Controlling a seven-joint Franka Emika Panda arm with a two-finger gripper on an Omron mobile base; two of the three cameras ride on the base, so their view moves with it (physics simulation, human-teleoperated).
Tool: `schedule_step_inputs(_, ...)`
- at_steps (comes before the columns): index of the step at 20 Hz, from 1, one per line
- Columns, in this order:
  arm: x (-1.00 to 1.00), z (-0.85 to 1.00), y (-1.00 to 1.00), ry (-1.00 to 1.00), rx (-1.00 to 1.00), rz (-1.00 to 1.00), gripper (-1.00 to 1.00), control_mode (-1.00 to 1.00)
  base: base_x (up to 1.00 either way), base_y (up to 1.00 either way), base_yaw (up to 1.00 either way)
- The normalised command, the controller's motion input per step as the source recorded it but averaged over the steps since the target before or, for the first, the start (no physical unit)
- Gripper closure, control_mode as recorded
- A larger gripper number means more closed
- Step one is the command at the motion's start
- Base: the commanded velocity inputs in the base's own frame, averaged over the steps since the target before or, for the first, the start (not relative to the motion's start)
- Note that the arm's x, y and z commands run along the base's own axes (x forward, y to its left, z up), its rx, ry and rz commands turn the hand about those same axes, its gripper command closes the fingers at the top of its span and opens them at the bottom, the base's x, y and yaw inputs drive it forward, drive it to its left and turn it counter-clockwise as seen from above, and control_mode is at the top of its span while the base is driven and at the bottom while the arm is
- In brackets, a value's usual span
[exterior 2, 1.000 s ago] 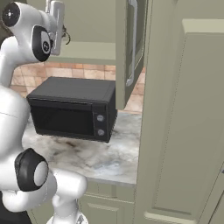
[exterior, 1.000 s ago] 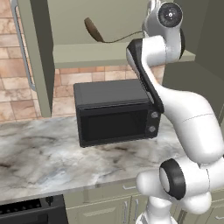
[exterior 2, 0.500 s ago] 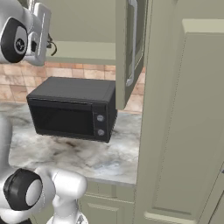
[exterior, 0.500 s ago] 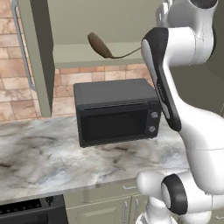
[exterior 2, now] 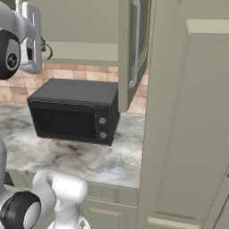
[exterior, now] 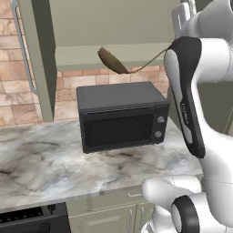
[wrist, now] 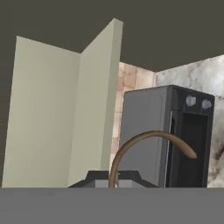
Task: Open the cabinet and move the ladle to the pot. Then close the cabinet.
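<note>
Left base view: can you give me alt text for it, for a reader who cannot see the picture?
A brown ladle hangs in the air above a black microwave, its thin handle running right behind the robot's white arm. Behind it the green wall cabinet stands open, one door swung out at left. The microwave sits on a marble counter.

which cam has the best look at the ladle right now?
Left base view: the ladle shows best there, with its bowl in the air above the microwave and its thin handle running right behind the arm. The hand view has just the curved handle rising from the shut tool. The right base view shows a thin dark loop beside the arm.
</note>
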Motion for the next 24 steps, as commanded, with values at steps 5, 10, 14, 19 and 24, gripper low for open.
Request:
schedule_step_inputs(5, -0.25, -0.29, -0.03, -0.07, -0.07, 0.11, 1.0, -1.0, 0.0, 0.0, 0.0)
schedule_step_inputs(10, 0.0, -0.3, 0.0, 0.0, -0.02, 0.03, 1.0, -1.0, 0.0, 0.0, 0.0)
schedule_step_inputs(14, 0.0, -0.19, 0.0, -0.05, -0.07, 0.0, 1.0, -1.0, 0.0, 0.0, 0.0)
schedule_step_inputs(19, -0.04, -0.17, 0.0, -0.25, -0.19, 0.0, 1.0, -1.0, 0.0, 0.0, 0.0)
schedule_step_inputs(24, 0.0, -0.03, 0.0, -0.06, -0.03, 0.0, 1.0, -1.0, 0.0, 0.0, 0.0)
